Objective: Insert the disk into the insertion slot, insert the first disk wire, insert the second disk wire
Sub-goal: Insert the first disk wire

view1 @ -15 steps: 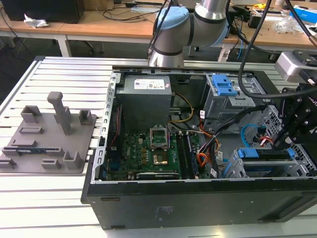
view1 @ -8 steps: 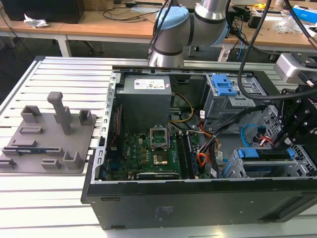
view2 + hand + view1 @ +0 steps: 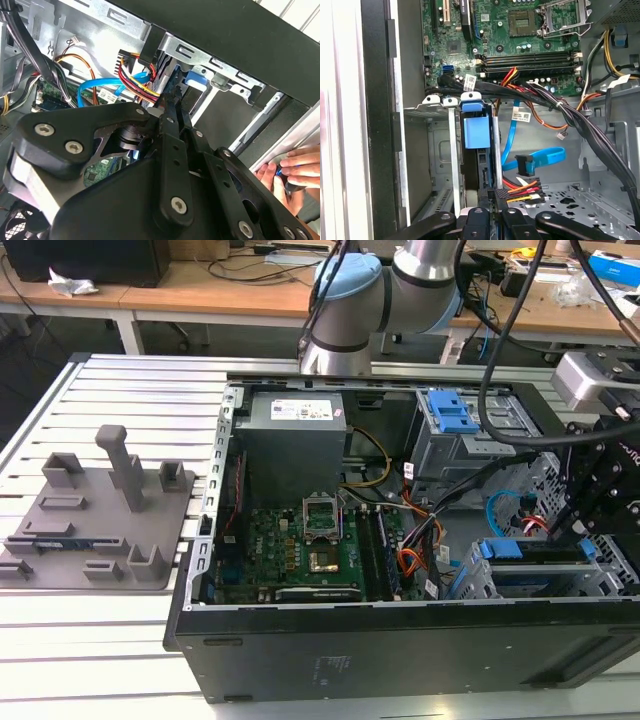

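Note:
The disk (image 3: 476, 134), in its blue frame, sits edge-on inside the insertion slot (image 3: 440, 150), a silver cage at the case's front corner; in the exterior view the disk (image 3: 530, 552) lies in the cage (image 3: 478, 585). My gripper (image 3: 491, 194) is at the disk's rear edge, shut on the black plug of the first disk wire (image 3: 522, 190), whose red, orange and black strands trail away. In the second wrist view the gripper (image 3: 172, 96) meets the same bundle (image 3: 142, 86). The second disk wire (image 3: 540, 157), light blue, loops loose beside it, its dark plug hanging free.
A grey bay with a blue latch (image 3: 450, 415) stands behind the cage. Thick black cable bundles (image 3: 555, 102) cross above the disk. The motherboard (image 3: 300, 540) fills the case's middle. A person's hand (image 3: 292, 170) rests outside the case wall. A grey fixture plate (image 3: 95, 520) lies at the exterior view's left.

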You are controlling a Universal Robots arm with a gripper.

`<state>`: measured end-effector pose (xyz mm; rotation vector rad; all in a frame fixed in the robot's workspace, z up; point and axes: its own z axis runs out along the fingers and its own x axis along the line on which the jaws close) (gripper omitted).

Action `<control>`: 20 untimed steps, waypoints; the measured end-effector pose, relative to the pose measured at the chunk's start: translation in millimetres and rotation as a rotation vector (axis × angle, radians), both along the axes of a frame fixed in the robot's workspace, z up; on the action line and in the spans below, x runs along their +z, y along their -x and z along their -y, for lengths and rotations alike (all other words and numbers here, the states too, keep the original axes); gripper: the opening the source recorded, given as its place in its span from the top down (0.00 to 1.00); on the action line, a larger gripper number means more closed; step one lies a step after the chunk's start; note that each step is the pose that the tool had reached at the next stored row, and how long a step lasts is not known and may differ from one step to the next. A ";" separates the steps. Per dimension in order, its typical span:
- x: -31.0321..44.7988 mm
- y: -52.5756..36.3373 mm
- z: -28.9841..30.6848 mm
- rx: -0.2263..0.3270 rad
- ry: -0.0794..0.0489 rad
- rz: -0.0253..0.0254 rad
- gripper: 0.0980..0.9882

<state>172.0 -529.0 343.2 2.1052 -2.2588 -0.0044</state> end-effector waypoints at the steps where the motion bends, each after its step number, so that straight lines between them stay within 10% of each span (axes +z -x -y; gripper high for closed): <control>1: -0.5 0.0 0.0 0.000 0.000 0.0000 0.93; 9: -1.8 0.0 0.2 0.000 -0.001 -0.0001 0.91; 17: 22.7 0.0 -7.0 -0.005 0.000 0.0000 0.37; 20: 22.8 0.0 -7.1 -0.005 0.000 0.0001 0.37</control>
